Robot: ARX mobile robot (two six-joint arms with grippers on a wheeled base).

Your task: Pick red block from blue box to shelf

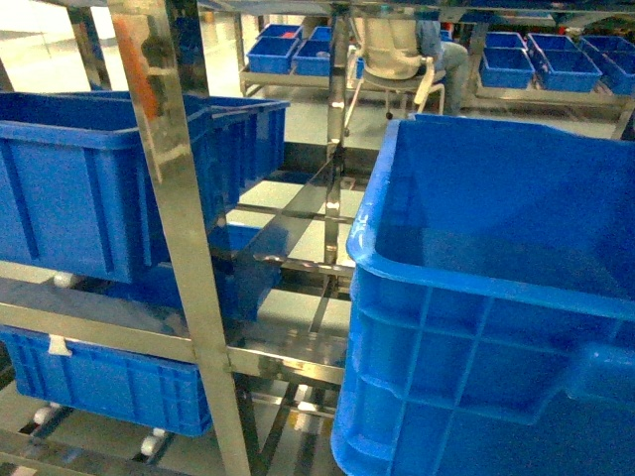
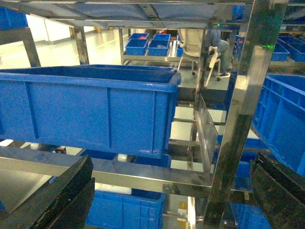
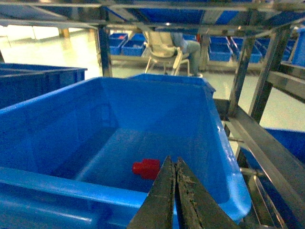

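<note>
We record one red block [image 3: 146,168], small and glossy, lying on its side on the floor of the blue box [image 3: 57,186], toward the near wall. The box sits on the steel shelf [image 1: 174,228], right side.

Right pincer [image 3: 172,164]: the two dark fingers are pressed together along their full visible length, tips meeting with no gap. Nothing is held between them. The tips sit above the near rim of the blue box [image 3: 224,157] and point into its interior.

Left pincer [image 2: 167,191]: the fingers are spread wide, one dark finger [image 2: 57,195] at the lower left edge of the left wrist view and the other at the lower right edge. Nothing lies between them.

Neither arm appears in the head view.
</note>
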